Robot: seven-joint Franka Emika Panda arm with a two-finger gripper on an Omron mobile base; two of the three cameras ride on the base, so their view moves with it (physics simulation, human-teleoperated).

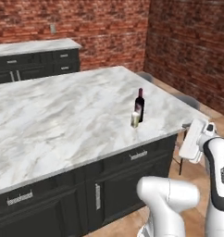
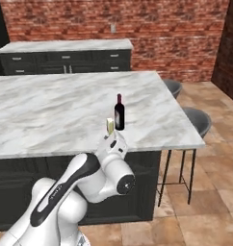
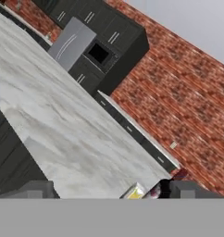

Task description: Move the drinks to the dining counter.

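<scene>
A dark wine bottle (image 1: pixel 140 104) with a red cap stands near the front right corner of the dining counter (image 1: pixel 63 115), the broad marble island. A small pale-yellow jar (image 1: pixel 135 119) stands right beside it, closer to the edge. Both also show in the right base view, bottle (image 2: pixel 119 113) and jar (image 2: pixel 110 126). My gripper (image 3: pixel 113 190) is open and holds nothing; its fingers stand wide apart. In the hand view the jar (image 3: pixel 134 191) and bottle (image 3: pixel 165 187) peek up at the bottom edge. My hand (image 1: pixel 193 139) hovers off the counter's edge, just above top height.
A narrower marble counter (image 1: pixel 35 46) with dark drawers runs along the brick wall behind the island. Two grey bar stools (image 2: pixel 198 120) stand at the island's right side. Dark cabinet fronts (image 1: pixel 104 185) lie below the edge.
</scene>
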